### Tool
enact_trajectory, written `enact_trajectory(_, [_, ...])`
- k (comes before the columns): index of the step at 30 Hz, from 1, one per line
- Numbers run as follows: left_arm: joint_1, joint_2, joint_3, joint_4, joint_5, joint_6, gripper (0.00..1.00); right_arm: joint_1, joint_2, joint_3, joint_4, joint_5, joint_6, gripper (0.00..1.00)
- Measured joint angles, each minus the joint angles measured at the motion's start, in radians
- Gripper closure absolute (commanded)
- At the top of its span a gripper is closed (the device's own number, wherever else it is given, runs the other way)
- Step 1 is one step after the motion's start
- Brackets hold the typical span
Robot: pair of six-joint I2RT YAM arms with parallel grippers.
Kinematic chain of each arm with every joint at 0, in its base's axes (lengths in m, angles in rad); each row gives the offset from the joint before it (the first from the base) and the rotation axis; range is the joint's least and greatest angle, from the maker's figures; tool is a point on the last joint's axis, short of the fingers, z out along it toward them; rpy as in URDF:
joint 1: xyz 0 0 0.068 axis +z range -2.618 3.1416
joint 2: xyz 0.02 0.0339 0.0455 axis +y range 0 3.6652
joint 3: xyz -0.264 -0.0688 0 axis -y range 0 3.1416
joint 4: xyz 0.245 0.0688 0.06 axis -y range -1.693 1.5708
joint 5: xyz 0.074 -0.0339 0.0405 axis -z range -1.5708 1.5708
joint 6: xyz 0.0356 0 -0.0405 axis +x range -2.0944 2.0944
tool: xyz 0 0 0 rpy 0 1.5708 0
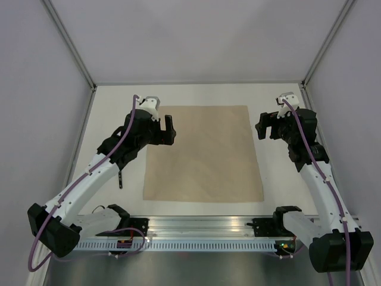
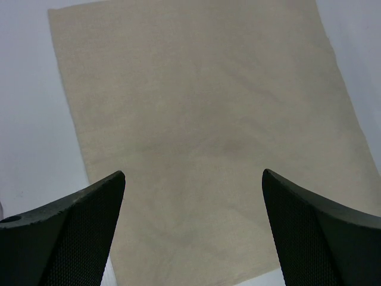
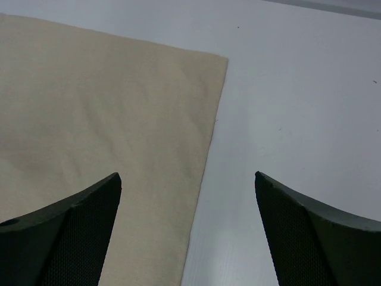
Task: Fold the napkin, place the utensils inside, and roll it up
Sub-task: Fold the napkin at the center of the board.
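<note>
My white-walled booth, softly lit

I work at a matt white table (image 1: pixel 202 95) closed in by plain pale grey panels: a back wall (image 1: pixel 196 36), a left wall (image 1: pixel 36 119) and a right wall (image 1: pixel 354 101). Thin metal posts (image 1: pixel 68 42) rise from the two far corners. An aluminium rail (image 1: pixel 202 223) edges the near side, with a dark grey surface (image 1: pixel 202 268) beyond it. The light is even and the shadows faint.

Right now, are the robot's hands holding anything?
No, nothing. The left gripper and right gripper are both open and empty. The napkin lies flat on the table.
</note>
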Motion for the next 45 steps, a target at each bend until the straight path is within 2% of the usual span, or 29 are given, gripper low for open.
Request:
enact_trajectory(7, [-0.027,0.0,0.0,0.021,-0.005,0.0,0.02,0.0,0.001,0.0,-0.005,0.001,-0.001,0.02])
enact_trajectory(11, [-0.147,0.029,0.011,0.034,-0.059,0.0,0.04,0.0,0.032,0.007,-0.016,0.013,-0.001,0.02])
enact_trajectory(16, [-0.322,0.142,0.023,0.083,-0.135,-0.013,0.07,0.0,0.095,0.034,-0.031,0.054,0.0,0.02])
enact_trajectory(22, [-0.573,0.434,0.101,0.15,-0.219,-0.057,0.13,0.0,0.143,0.067,-0.041,0.098,0.004,0.02])
enact_trajectory(29, [-0.744,0.756,0.298,0.202,-0.224,-0.088,0.18,0.0,0.177,0.135,-0.055,0.142,0.008,0.02])
enact_trajectory(34, [-0.811,0.902,0.426,0.232,-0.224,-0.099,0.24,0.0,0.181,0.143,-0.052,0.14,0.021,0.02])
enact_trajectory(45, [-0.872,1.03,0.466,0.313,-0.209,-0.098,0.3,0.0,0.183,0.143,-0.048,0.143,0.027,0.02])
